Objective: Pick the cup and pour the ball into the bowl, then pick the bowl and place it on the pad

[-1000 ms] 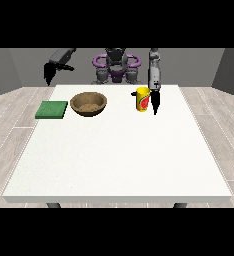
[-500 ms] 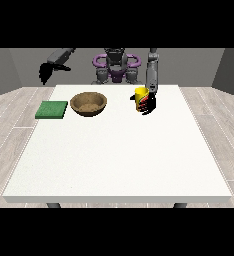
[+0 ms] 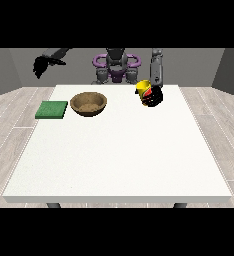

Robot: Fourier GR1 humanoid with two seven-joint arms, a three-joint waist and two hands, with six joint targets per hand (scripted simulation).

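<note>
A yellow cup [image 3: 144,87] with a red patch on its side hangs a little above the table [image 3: 119,150] at the back right, tilted. The hand at the view's right [image 3: 154,96] is wrapped round it from the right. The ball is hidden from me. A brown wooden bowl [image 3: 89,103] stands on the table left of the cup, a good gap away. A flat green pad [image 3: 52,109] lies left of the bowl near the table's left edge. The hand at the view's left [image 3: 43,64] hovers high beyond the table's back left corner, away from everything.
The robot's torso [image 3: 116,65] stands behind the table's far edge, between the two arms. The white table stretches wide towards the camera in front of the bowl and the pad. Grey plank floor surrounds it.
The hand at the view's right has closed on the yellow cup and lifted it slightly off the table, tilting it. The other hand drifted a little further left.
</note>
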